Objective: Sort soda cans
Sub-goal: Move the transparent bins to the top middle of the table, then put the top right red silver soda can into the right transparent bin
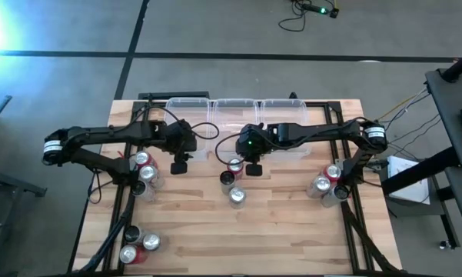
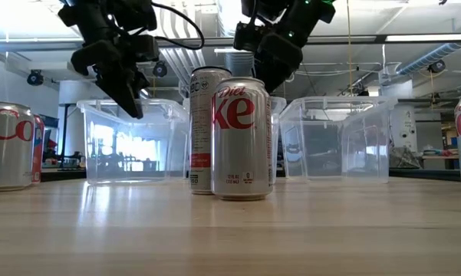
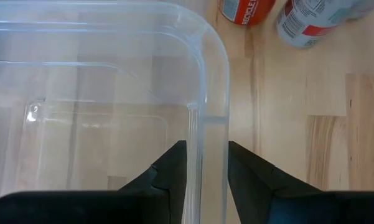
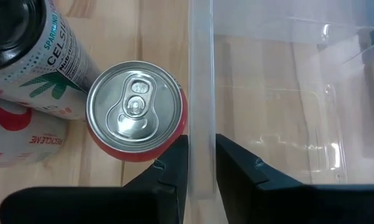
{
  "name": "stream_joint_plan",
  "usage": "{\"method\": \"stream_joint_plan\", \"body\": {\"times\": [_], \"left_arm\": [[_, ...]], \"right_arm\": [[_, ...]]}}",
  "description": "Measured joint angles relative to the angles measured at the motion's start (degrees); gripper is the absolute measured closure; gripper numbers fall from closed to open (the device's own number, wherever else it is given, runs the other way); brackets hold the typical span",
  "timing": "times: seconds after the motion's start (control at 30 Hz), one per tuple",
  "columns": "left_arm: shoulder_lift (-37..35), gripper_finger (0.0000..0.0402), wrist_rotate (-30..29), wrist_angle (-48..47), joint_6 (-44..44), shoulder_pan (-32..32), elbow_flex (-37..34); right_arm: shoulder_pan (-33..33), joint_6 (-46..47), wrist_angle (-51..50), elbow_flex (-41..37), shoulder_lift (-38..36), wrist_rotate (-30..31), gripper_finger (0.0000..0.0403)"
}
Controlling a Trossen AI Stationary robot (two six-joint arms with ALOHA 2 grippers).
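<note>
Two claws, each straddling a bin wall, no can held.
Left claw (image 3: 206,171) and right claw (image 4: 201,165) stand narrow astride clear bin (image 3: 81,93) rims, likely steadying the bins; a red can (image 4: 135,109) stands just beside the right claw on the table (image 3: 299,124).

The scene was evenly and brightly lit from overhead. In the high view a strong bluish-white flare bloomed at the upper-left corner, washing out the floor there. In the low view, ceiling strip lights and backlit windows glowed behind the clear bins (image 2: 130,142), and the nearest can (image 2: 242,138) showed soft highlights. Shadows on the table (image 1: 292,231) were faint and diffuse. The wrist views were sharp.
</note>
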Motion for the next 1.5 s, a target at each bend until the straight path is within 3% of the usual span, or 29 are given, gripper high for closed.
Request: {"method": "stream_joint_plan", "body": {"times": [0.4, 0.6, 0.77, 1.03, 1.13, 1.3, 1.5], "left_arm": [[-0.21, 0.0270, 0.55, 0.44, -1.59, 0.00, 0.17], [-0.28, 0.0236, 4.55, -0.01, -3.29, 0.00, 1.81], [-0.43, 0.0221, 5.04, -3.11, -4.16, 0.00, 4.28], [-2.91, 0.0219, 11.37, -2.80, -5.13, 0.00, 11.07], [-4.77, 0.0219, 15.48, 1.31, -6.81, -0.21, 11.84], [-7.67, 0.0219, 25.92, 18.65, -12.97, -3.43, 6.68], [-7.58, 0.0219, 24.60, 38.68, -16.61, -11.29, -1.27]], "right_arm": [[0.13, -0.19, -0.04, 0.00, -2.28, 0.28, 0.0280], [0.39, -0.54, -0.07, -0.01, -8.42, 1.25, 0.0237], [3.23, -0.40, -0.45, 0.00, -15.03, 5.55, 0.0203], [8.98, 9.75, -9.44, 0.00, -23.29, 9.63, 0.0138], [11.71, 14.46, -15.64, 0.00, -25.01, 10.07, 0.0111], [19.38, 23.89, -28.02, -0.21, -25.60, 14.53, 0.0080], [29.08, 40.37, -40.74, -1.79, -25.09, 15.37, 0.0058]]}}
